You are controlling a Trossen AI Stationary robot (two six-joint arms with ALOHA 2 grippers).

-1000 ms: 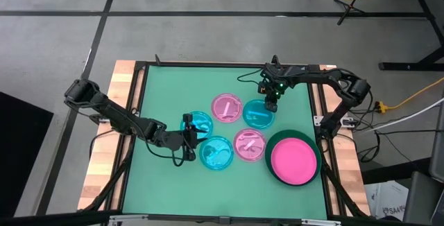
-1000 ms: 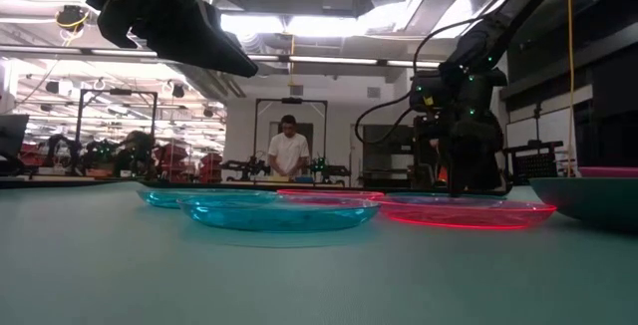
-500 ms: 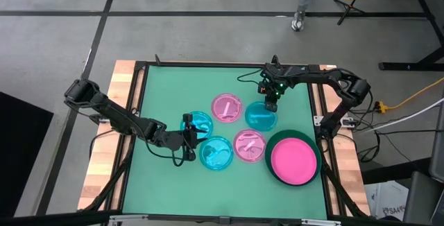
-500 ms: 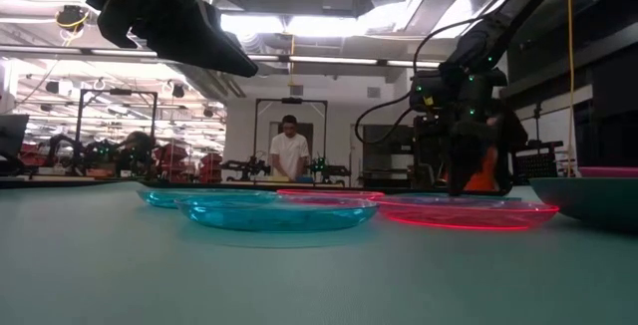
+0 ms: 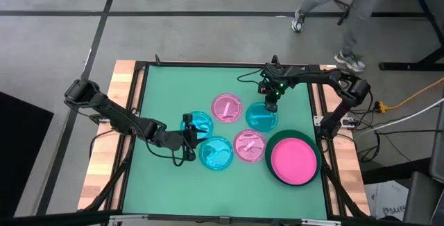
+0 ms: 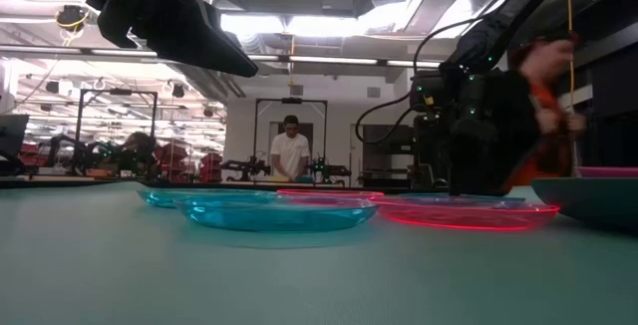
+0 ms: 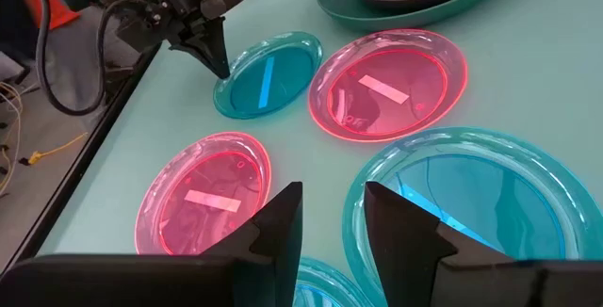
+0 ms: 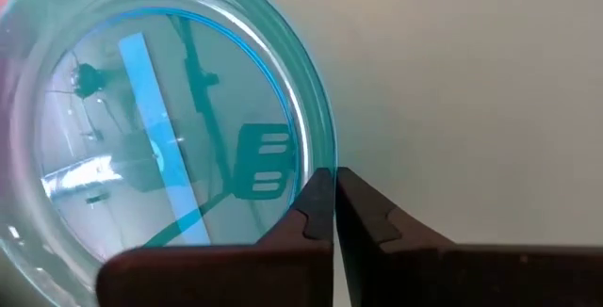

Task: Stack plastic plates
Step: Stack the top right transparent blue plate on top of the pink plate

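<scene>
Five small translucent plates lie flat on the green table mat: cyan, pink, cyan, pink and cyan. A hot pink plate sits inside a large dark green plate at the near right. My right gripper is at the far rim of the right cyan plate, shut on it. My left gripper hovers open, over the two left cyan plates, touching nothing. My right gripper pinches the cyan plate's far rim between its two fingertips. The fingers come steeply from above, slanting in from the table's far side. The plate lies flat on the table mat.
Wooden strips border the mat on both sides. The mat's far left and near left parts are bare. A person walks on the floor beyond the table's far right corner, and another person stands far off in the room.
Both arms have kept still. A person has walked in across the floor beyond the table's far edge, toward its right corner.
</scene>
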